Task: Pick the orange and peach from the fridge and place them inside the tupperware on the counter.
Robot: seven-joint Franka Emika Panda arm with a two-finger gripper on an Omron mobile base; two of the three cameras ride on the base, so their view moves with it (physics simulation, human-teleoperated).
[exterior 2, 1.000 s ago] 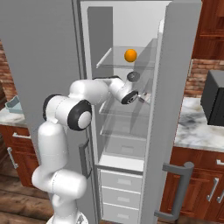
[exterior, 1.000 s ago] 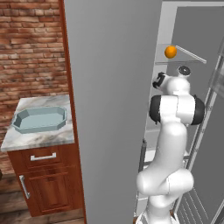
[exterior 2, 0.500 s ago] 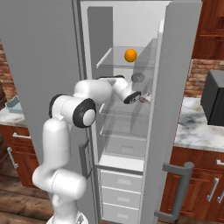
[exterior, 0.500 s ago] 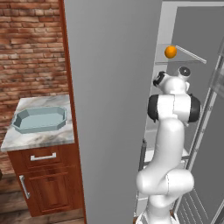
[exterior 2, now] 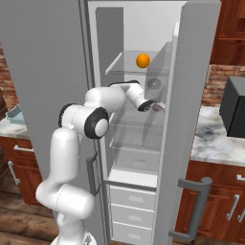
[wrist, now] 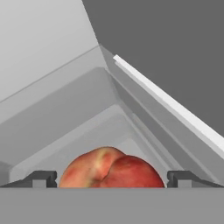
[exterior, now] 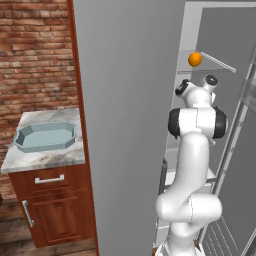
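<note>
1. As the fridge point(exterior 2: 191, 95) stands with its wide grey door swung out, the white interior and glass shelves are laid open to the arm, which is reached in at mid height.
2. Hand point(wrist: 112, 181): seen from its own camera, the two fingertips point(wrist: 41, 178) are set wide, one either side of the peach point(wrist: 111, 168), with the fruit between them. Contact is not shown; the hand is judged spread and placed for a grasp, not yet closed.
3. Peach: lodged inside the fridge, on a glass shelf below the one carrying the orange, by the right-hand wall. In the right base view only a reddish trace is seen at the hand point(exterior 2: 155, 106). Its lower half is cut off in the hand view.
4. Orange point(exterior 2: 142, 61): left on the upper glass shelf, apart from the hand, above it.
5. Tupperware point(exterior: 46, 136): set on the bench point(exterior: 45, 157) to the left of the fridge, beyond a brown wood panel point(exterior: 80, 125), well apart from both fruits; nothing is seen in it, so neither placement is judged done.
6. Hidden or unclear: in the left base view the hand is masked by the arm's own joints; in the right base view the finger spacing is too small to be read.
</note>
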